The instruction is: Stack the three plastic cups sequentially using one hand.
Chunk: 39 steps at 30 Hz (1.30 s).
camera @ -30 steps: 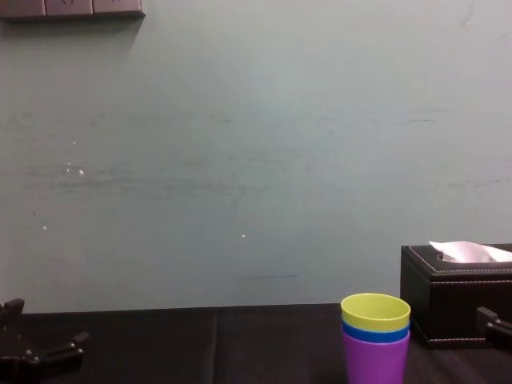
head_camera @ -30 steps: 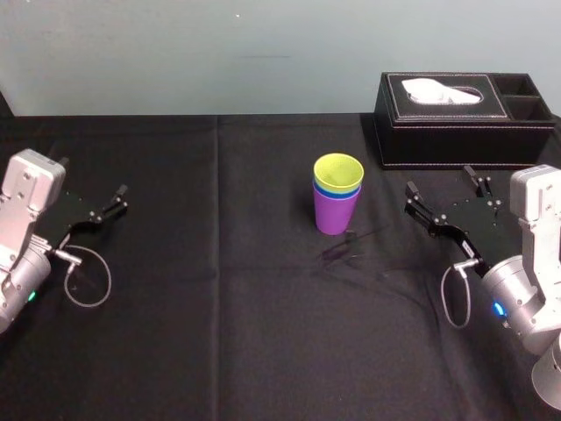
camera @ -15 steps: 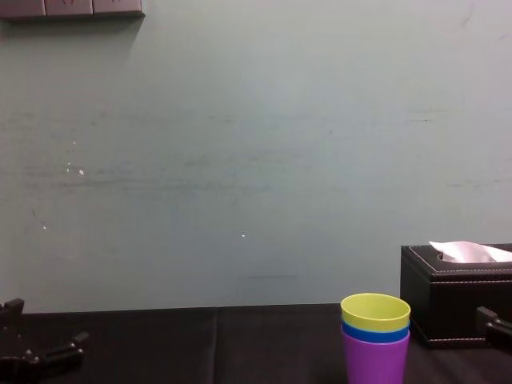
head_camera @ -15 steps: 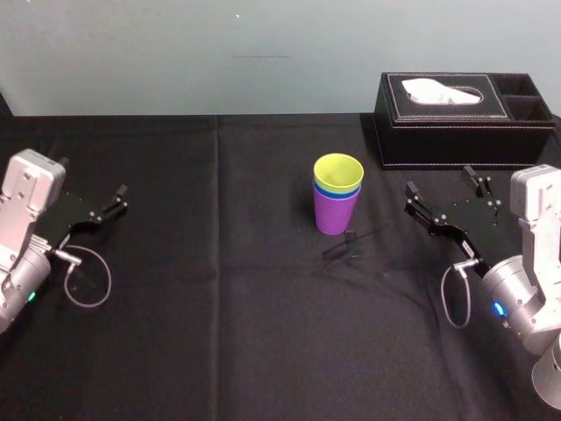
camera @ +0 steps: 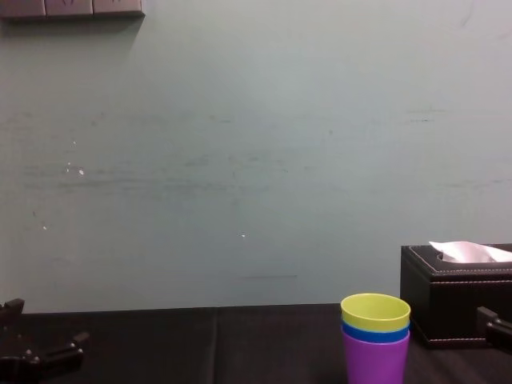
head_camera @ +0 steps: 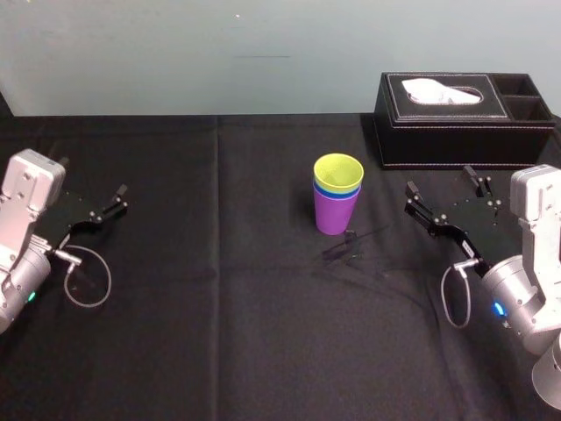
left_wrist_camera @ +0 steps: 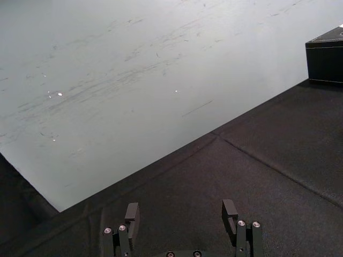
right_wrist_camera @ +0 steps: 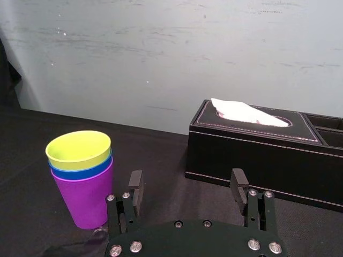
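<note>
The three plastic cups stand nested in one upright stack at the table's middle: the purple cup point(head_camera: 336, 210) point(right_wrist_camera: 84, 195) point(camera: 375, 357) at the bottom, the blue cup point(right_wrist_camera: 80, 172) point(camera: 374, 334) showing as a band, the yellow-green cup point(head_camera: 338, 172) point(right_wrist_camera: 79, 150) point(camera: 375, 311) on top. My right gripper point(head_camera: 443, 195) point(right_wrist_camera: 186, 191) rests open to the right of the stack, apart from it, with nothing between its fingers. My left gripper point(head_camera: 119, 201) point(left_wrist_camera: 180, 211) sits parked at the far left, open and empty.
A black tissue box point(head_camera: 456, 118) point(right_wrist_camera: 257, 147) point(camera: 458, 292) with a white tissue stands at the back right, behind my right gripper. A black cloth point(head_camera: 219, 307) covers the table. A pale wall point(camera: 240, 160) closes the back.
</note>
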### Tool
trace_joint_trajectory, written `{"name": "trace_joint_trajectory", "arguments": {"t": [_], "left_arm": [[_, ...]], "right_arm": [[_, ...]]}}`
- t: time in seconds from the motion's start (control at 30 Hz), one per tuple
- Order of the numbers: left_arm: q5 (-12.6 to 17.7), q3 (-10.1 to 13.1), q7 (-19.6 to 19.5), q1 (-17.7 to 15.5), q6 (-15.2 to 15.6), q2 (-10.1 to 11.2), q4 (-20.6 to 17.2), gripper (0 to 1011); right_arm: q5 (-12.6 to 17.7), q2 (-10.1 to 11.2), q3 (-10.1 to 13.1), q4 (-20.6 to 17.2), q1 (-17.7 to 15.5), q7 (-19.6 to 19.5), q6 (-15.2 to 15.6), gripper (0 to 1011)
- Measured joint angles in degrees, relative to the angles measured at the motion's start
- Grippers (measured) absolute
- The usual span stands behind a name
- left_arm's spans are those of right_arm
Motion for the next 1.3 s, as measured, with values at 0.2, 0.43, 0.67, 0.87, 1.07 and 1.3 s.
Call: {"name": "trace_joint_trajectory", "arguments": {"t": [0.2,0.43,0.67,0.87,1.07,1.3], "left_arm": [[0.00,0.00,0.00,0.00,0.00,0.00,0.00,1011],[0.00,0.00,0.00,0.00,0.00,0.00,0.00,1011],[0.00,0.00,0.00,0.00,0.00,0.00,0.00,1011],[0.00,0.00,0.00,0.00,0.00,0.00,0.00,1011],[0.00,0.00,0.00,0.00,0.00,0.00,0.00,1011],[0.00,0.00,0.00,0.00,0.00,0.00,0.00,1011]], "right_arm": [[0.00,0.00,0.00,0.00,0.00,0.00,0.00,1003],[0.00,0.00,0.00,0.00,0.00,0.01,0.00,1003],[0.00,0.00,0.00,0.00,0.00,0.01,0.00,1003],[0.00,0.00,0.00,0.00,0.00,0.00,0.00,1003],[0.00,0.00,0.00,0.00,0.00,0.00,0.00,1003],[0.00,0.00,0.01,0.00,0.00,0.00,0.00,1003]]}}
